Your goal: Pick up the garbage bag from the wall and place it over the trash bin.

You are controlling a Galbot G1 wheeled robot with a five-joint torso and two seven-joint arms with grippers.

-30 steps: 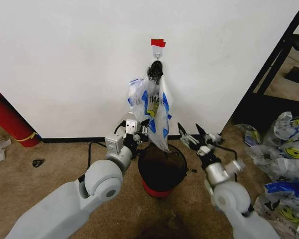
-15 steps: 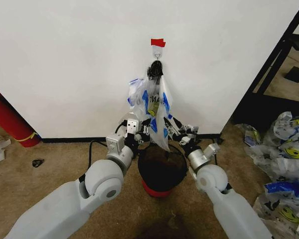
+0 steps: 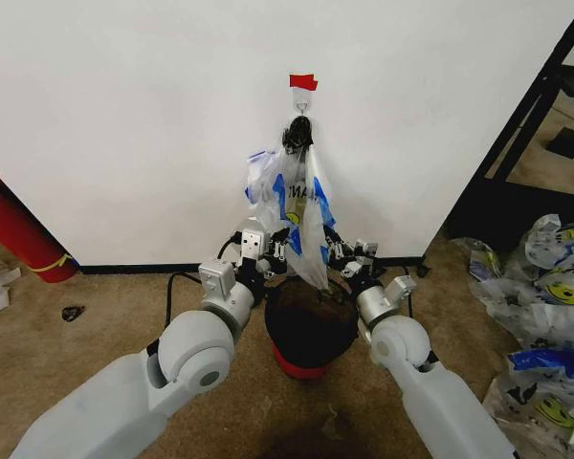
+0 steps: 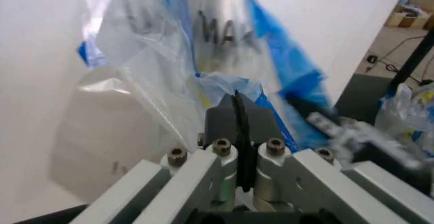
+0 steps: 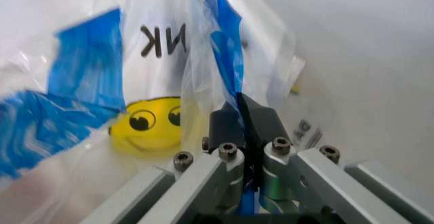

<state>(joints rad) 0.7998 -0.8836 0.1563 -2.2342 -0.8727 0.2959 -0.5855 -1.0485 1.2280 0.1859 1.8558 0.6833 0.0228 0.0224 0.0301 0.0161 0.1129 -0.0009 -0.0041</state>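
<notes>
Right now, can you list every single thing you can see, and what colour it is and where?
garbage bag: one, whitish with blue patches and a yellow smiley, hanging from the hook.
hook: one, clear, on the wall under red tape.
trash bin: one, black with red base, below the bag.
red cylinder: one, far left by the wall.
spare bags: several, same print, piled on the floor at right.
left tool: shut on the bag's left side.
right tool: shut on its right side.

Right tool (image 5: pixel 242 113) pinching garbage bag (image 5: pixel 146 82)
</notes>
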